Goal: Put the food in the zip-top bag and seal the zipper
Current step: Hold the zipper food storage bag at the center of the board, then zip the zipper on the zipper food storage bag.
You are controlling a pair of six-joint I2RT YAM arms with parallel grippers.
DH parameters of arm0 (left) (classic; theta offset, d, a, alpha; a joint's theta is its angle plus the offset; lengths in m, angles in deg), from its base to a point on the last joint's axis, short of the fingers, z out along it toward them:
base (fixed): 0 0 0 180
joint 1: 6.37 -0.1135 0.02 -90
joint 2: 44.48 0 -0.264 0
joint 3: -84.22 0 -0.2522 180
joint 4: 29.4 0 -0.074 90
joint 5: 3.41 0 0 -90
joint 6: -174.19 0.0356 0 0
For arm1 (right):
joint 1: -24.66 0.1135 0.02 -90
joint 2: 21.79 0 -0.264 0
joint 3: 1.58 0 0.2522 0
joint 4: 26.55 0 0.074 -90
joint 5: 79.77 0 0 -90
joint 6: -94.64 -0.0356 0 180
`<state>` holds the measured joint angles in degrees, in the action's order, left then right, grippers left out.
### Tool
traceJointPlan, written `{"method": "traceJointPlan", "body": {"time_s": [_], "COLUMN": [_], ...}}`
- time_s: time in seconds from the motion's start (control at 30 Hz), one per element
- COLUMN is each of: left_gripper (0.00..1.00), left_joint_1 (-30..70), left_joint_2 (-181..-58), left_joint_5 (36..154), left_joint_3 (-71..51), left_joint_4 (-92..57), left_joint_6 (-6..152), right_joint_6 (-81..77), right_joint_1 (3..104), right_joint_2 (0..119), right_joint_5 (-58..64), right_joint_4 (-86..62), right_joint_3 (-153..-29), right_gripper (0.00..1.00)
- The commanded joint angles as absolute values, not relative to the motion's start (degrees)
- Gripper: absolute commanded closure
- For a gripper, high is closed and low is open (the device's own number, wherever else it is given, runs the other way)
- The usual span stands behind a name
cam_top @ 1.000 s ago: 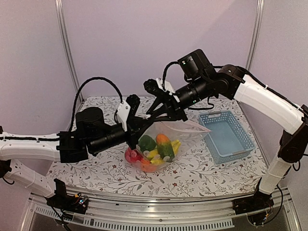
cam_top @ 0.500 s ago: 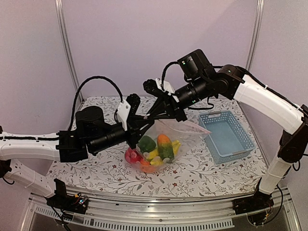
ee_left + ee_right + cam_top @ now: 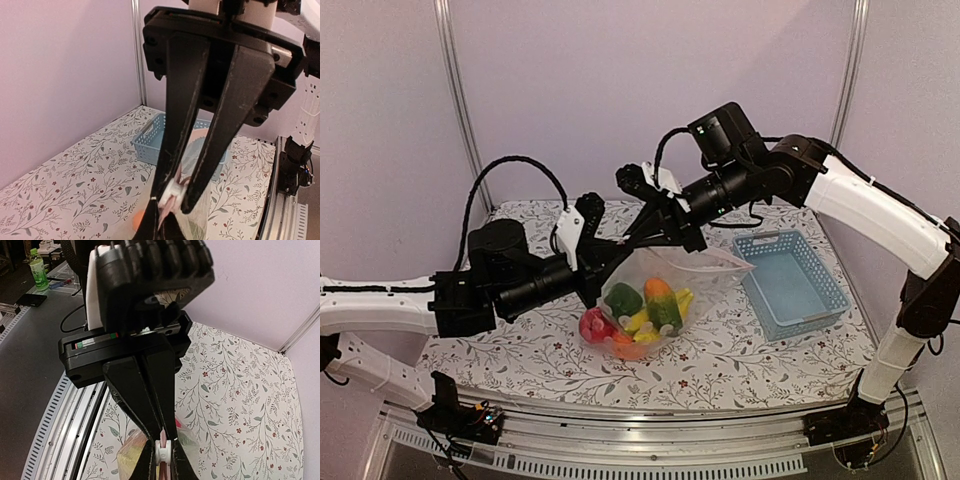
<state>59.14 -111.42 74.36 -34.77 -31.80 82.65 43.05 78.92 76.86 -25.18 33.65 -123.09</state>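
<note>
Clear plastic zip-top bag (image 3: pixel 642 282), holding the toy food (image 3: pixel 638 318), hangs over the flowered table (image 3: pixel 760 352) beside the light blue basket (image 3: pixel 790 288). Left gripper (image 3: pixel 172 198) and right gripper (image 3: pixel 162 458) each pinch the pale pink zipper (image 3: pixel 712 264) along the bag's mouth, their jaws pressed together on it.

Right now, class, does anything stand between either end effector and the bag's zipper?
Nothing visible does. The left end effector and the right end effector each pinch the zipper at the mouth of the zip-top bag, with the food already inside.
</note>
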Motion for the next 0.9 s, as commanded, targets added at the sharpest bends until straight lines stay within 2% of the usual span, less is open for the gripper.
{"method": "traceJointPlan", "body": {"time_s": [0.0, 0.17, 0.43, 0.87], "left_gripper": [1.00, 1.00, 1.00, 1.00], "left_joint_1": [58.9, 58.9, 58.8, 57.7], "left_joint_2": [-108.5, -105.3, -100.7, -95.0], "left_joint_5": [72.8, 70.2, 66.6, 61.9], "left_joint_3": [-35.6, -38.3, -41.1, -44.3], "left_joint_4": [-33.4, -35.9, -35.4, -32.4], "left_joint_6": [83.1, 83.1, 84.1, 85.3], "right_joint_6": [42.3, 42.5, 42.7, 49.0], "right_joint_1": [79.1, 78.7, 72.7, 53.8], "right_joint_2": [78.4, 79.5, 77.4, 68.1], "right_joint_5": [-22.4, -17.6, -18.0, -18.4], "right_joint_4": [36.5, 41.3, 44.0, 44.4], "right_joint_3": [-124.1, -123.8, -118.5, -102.8], "right_gripper": [0.95, 0.97, 0.97, 0.97]}}
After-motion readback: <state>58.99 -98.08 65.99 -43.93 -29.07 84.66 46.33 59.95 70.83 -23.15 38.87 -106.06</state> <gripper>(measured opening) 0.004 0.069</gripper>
